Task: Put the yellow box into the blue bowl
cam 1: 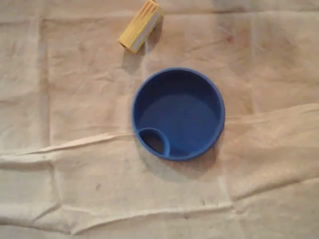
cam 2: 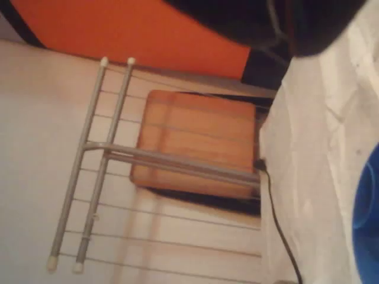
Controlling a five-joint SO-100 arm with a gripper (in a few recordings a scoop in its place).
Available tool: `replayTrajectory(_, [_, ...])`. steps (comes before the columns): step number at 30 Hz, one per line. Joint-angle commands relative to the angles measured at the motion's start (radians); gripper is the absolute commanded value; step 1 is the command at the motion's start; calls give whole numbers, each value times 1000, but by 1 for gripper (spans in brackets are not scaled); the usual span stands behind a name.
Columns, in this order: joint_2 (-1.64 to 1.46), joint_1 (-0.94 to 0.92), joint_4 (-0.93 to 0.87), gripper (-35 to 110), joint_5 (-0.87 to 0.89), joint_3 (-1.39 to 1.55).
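Blue bowl [cam 1: 184, 112], overhead view: upright and empty at the middle of the cloth-covered table [cam 1: 75, 99], with its small loop handle [cam 1: 153, 141] at the lower-left rim. Yellow box [cam 1: 141, 26] lies on its side on the cloth, up and left of the bowl, set diagonally and clear of the rim; nothing holds it.

Wrist view (picture apparently on its side): an arc of the bowl [cam 2: 368, 207] appears at the right edge, with the cloth just left of it. A black cable [cam 2: 278, 219] runs along the table edge. Farther left of the bowl, off the table, stand a wooden seat [cam 2: 195, 142] and a metal wire rack [cam 2: 106, 148].

Gripper state: cannot be told from either view.

Progress, as judged: no step is complete; reach, grasp, carry and release over the bowl all remain.
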State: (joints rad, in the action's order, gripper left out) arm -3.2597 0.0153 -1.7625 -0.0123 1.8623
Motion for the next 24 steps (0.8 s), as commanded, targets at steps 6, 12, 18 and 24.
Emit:
replayTrajectory(6, [305, -6, 175, 0, -14, -26])
replayTrajectory(12, [472, -8, 287, 1, -14, -26])
replayTrajectory(18, [690, -8, 302, 1, -52, -26])
replayTrajectory(24, [844, -11, 250, 1, -316, -26])
